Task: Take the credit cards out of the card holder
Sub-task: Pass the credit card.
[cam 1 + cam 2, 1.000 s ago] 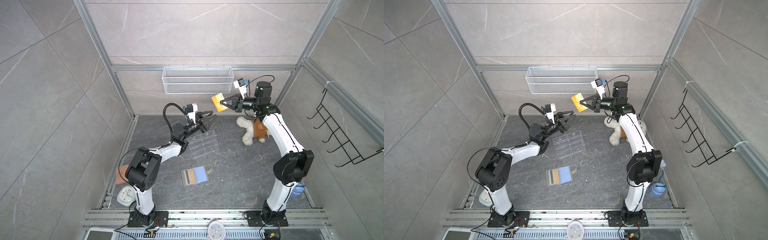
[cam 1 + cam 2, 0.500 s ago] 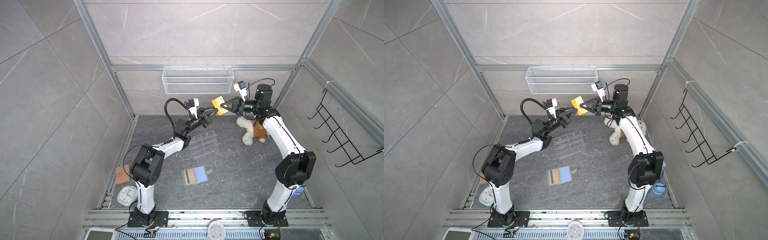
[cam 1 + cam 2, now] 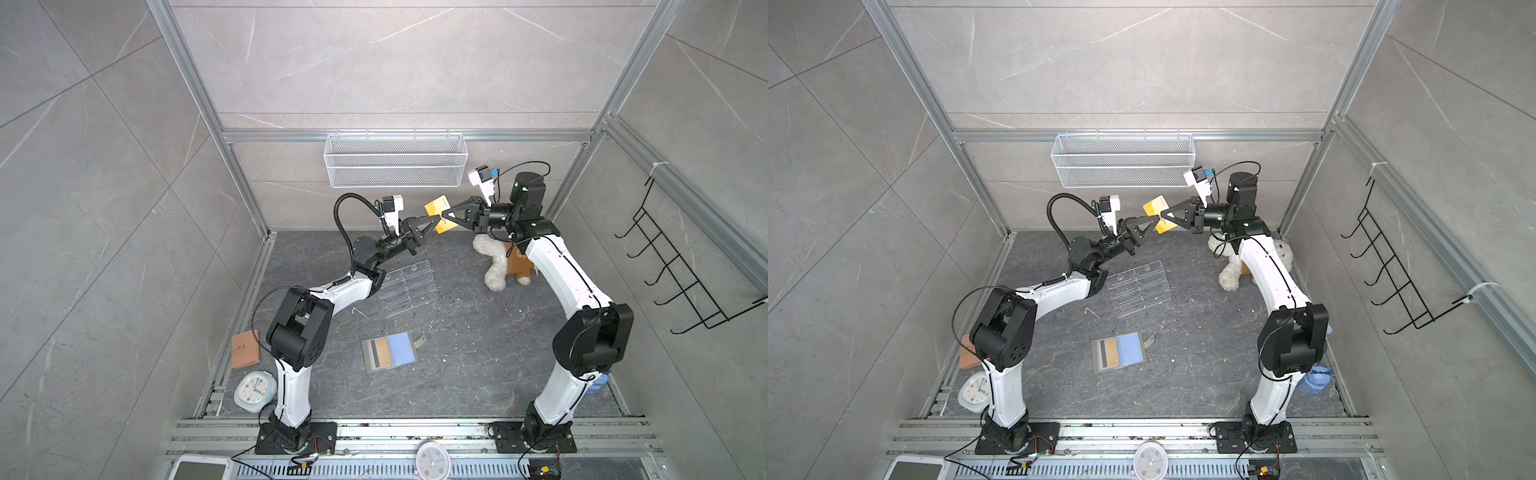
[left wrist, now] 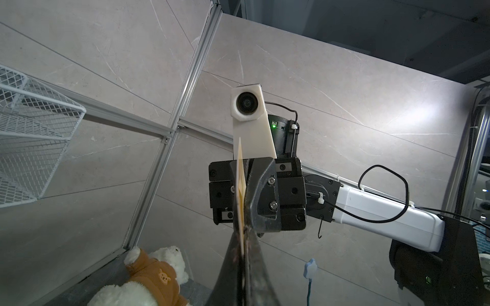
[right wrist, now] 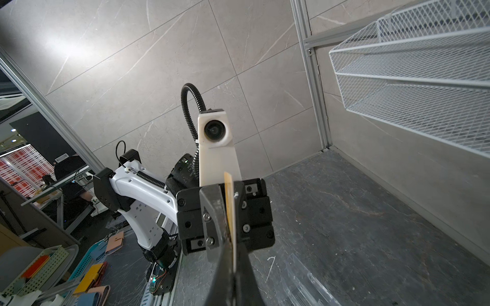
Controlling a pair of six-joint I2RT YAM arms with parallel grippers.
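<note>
HANDOVER IN MID-AIR: Two robot arms meet just below the wire basket, the left jaws and the right jaws both clenched from opposite sides on one gold-orange credit card. The grey card holder lies open on the tabletop, well forward of the basket. What looks like a second card shows as an orange strip in its slots, so the job appears only partly done. The step in hand reads as a pass from one arm to the other. Done well, only one pair of jaws lets go, and only while the other holds firm, with any pull kept along the flat of the card so it neither bends nor flicks away. Both top views show the card's face and the holder beneath, which neither wrist camera catches. The wrist views instead show the card edge-on, pinched between the tips. From the left wrist the edge looks doubled, and whether that means two cards stuck together cannot be told
</note>
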